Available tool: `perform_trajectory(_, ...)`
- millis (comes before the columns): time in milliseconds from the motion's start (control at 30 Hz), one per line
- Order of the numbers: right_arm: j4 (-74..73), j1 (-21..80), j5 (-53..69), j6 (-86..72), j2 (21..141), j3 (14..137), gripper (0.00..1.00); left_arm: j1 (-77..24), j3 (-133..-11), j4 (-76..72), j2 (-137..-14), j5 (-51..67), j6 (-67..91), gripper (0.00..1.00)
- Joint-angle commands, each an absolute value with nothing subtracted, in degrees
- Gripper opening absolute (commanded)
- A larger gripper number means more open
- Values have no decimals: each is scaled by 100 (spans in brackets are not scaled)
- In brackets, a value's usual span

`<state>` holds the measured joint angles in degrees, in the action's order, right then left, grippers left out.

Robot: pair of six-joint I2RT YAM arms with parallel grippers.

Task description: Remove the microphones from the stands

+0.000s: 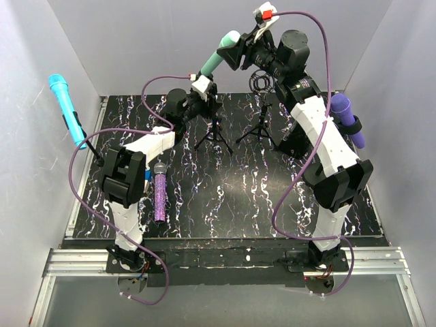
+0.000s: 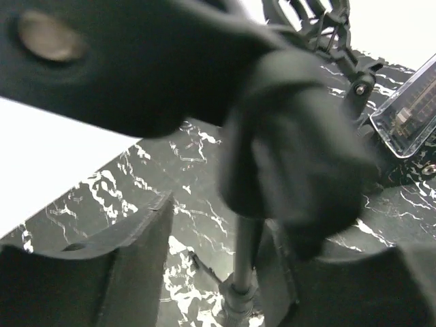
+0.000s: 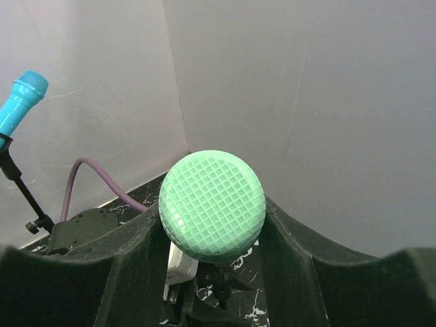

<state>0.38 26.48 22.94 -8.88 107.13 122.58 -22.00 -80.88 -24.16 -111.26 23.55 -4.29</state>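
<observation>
A green microphone (image 1: pixel 218 58) points up and to the right above the left tripod stand (image 1: pixel 214 126) at the back of the table. My right gripper (image 1: pixel 240 49) is shut on its upper part; in the right wrist view its gridded head (image 3: pixel 212 206) fills the gap between the fingers. My left gripper (image 1: pixel 203 87) is at the top of that stand, just below the microphone's lower end. In the left wrist view the stand's pole (image 2: pixel 245 255) stands between the spread fingers, close to the right one, under a blurred black clip (image 2: pixel 300 163). Whether the microphone still sits in the clip is hidden.
A second tripod (image 1: pixel 261 128) with an empty ring mount (image 1: pixel 261 80) stands to the right. A blue microphone (image 1: pixel 63 102) is on a stand at the left wall, a purple one (image 1: pixel 347 116) at the right. A glittery purple microphone (image 1: pixel 160 194) lies on the mat.
</observation>
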Motion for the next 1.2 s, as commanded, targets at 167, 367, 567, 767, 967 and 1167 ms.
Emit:
perform_trajectory(167,281,2654,2223,-1011,10723,12560,1,-2259,-8271,-2918,-10811,2320,-475,0)
perform_trajectory(367,562,2716,2373,-984,10442,12147,1,-2390,-7490,-2576,-9933,2188,-237,0)
perform_trajectory(567,563,2900,2426,-1011,10020,11630,1,-2645,-6848,-2224,-9229,1759,368,0)
perform_trajectory(767,720,3137,2224,-792,9440,10802,1,-2856,-6066,-2303,-8913,897,510,0)
perform_trajectory(967,361,3138,2083,-694,9045,10705,1,-2988,-5292,-2645,-8693,607,98,0)
perform_trajectory(1167,114,3015,1722,-300,8922,11004,1,-3076,-4922,-2664,-8491,712,-325,0)
